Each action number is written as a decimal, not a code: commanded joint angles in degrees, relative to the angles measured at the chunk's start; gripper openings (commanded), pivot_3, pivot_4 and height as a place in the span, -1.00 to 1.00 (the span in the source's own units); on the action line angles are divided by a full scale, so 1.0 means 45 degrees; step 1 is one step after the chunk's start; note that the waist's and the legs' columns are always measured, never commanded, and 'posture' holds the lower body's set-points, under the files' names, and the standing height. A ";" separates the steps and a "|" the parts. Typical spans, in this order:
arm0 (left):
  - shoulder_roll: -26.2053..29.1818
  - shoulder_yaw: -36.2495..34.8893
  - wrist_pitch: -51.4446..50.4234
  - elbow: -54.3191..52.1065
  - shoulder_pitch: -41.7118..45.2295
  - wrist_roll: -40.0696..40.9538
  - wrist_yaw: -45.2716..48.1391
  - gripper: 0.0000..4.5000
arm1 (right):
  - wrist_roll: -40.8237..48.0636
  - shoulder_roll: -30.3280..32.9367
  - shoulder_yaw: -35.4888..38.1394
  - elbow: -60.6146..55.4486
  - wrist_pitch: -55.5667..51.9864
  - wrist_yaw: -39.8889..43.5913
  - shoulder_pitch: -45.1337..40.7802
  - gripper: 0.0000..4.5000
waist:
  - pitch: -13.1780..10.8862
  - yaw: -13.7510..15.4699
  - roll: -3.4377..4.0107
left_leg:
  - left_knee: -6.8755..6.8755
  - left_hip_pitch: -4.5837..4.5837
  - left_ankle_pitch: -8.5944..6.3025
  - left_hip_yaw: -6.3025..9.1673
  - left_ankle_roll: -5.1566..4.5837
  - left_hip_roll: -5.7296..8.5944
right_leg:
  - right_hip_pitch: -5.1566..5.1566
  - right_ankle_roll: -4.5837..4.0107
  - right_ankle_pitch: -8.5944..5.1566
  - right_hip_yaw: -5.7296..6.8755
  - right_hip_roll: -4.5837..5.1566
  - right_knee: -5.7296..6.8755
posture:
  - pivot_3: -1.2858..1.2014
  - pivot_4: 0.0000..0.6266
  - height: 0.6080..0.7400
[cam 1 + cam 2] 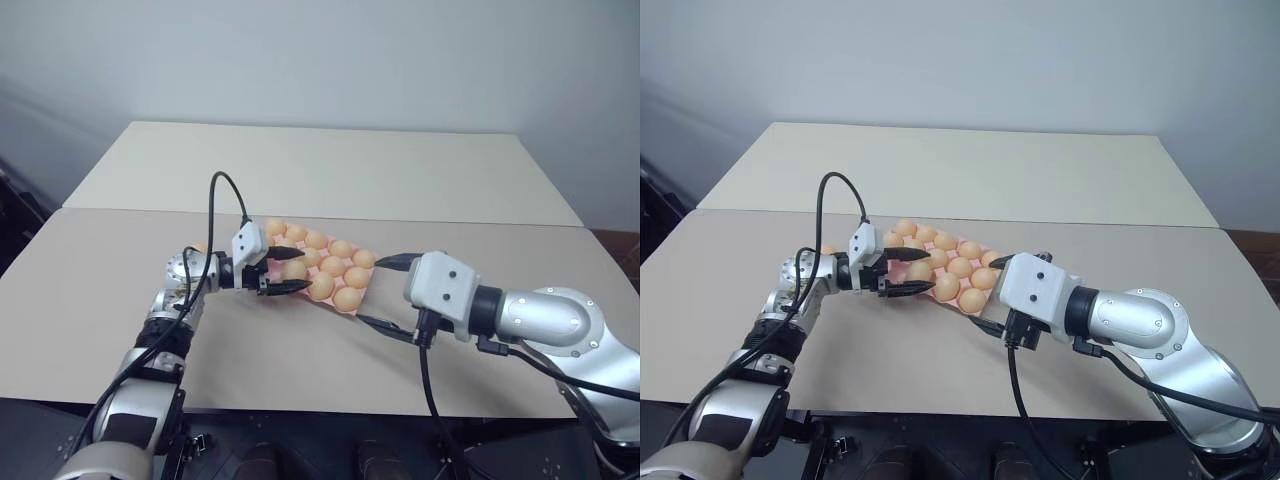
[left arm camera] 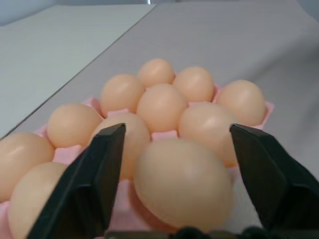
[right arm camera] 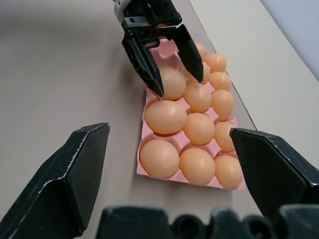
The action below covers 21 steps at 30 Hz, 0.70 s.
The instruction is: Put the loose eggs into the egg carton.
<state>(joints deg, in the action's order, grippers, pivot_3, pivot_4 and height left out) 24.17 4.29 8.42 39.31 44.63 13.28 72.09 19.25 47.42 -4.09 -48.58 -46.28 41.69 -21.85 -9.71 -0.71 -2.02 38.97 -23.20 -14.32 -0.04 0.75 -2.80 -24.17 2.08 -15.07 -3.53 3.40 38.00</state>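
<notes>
Reaching in from the carton's near-left side, the left gripper (image 1: 285, 272) has its two black fingers spread apart on either side of one egg (image 2: 183, 183), which sits in a cup at the edge of the egg carton (image 3: 141, 149); in the left wrist view a gap shows between each finger and the shell, so the egg is released rather than clamped. The pink carton lies on the grey-beige worktop (image 1: 120, 240), roughly in the middle, turned at an angle, and its cups are packed with light orange-tan eggs standing close together in rows. Another egg (image 1: 199, 247) peeks out on the worktop just behind the left wrist, apart from the carton; most of it is hidden by the arm. The right gripper (image 1: 385, 292) hangs at the carton's near-right end with its fingers wide apart and nothing between them, pointing across the carton toward the other gripper. A paler worktop section lies beyond, joined along a straight seam.
</notes>
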 commanded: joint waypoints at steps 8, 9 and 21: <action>0.0464 -0.1029 -0.0242 -0.1162 0.0064 0.0861 0.0529 0.90 | 0.0024 0.0221 0.0227 -0.0286 0.0203 -0.0066 -0.0047 1.00 | 0.0000 -0.0054 0.0000 | -0.0001 0.0002 0.0000 0.0002 0.0000 0.0000 | -0.0002 0.0000 0.0000 0.0000 -0.0001 0.0004 | 0.03 -0.52 1.00; 0.0758 -0.1073 -0.0378 -0.1542 -0.0132 0.0882 0.0648 0.90 | 0.0030 0.0232 0.0252 -0.0290 0.0209 -0.0061 -0.0029 1.00 | 0.0000 -0.0064 0.0000 | -0.0001 0.0002 0.0000 0.0002 0.0000 -0.0001 | -0.0002 0.0000 0.0000 -0.0001 -0.0001 0.0003 | 0.03 -0.52 1.00; 0.5386 -0.3745 -0.2853 -0.7592 -0.5417 0.1735 0.0154 0.90 | 0.0460 0.0623 0.1163 0.0114 0.1359 0.0899 0.0479 1.00 | 0.0000 -0.0140 0.0003 | -0.0011 0.0008 0.0000 -0.0001 0.0000 -0.0017 | -0.0007 0.0000 -0.0001 -0.0004 0.0000 -0.0001 | 0.03 -0.52 1.00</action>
<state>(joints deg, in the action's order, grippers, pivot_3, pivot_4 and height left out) 46.98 -9.46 -3.16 9.38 21.31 18.95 73.23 20.66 49.71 -0.97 -47.40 -42.54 44.97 -19.51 -9.72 -1.34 -2.01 38.92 -23.16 -14.32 -0.05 0.75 -2.87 -24.21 2.08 -15.07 -3.54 3.40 37.99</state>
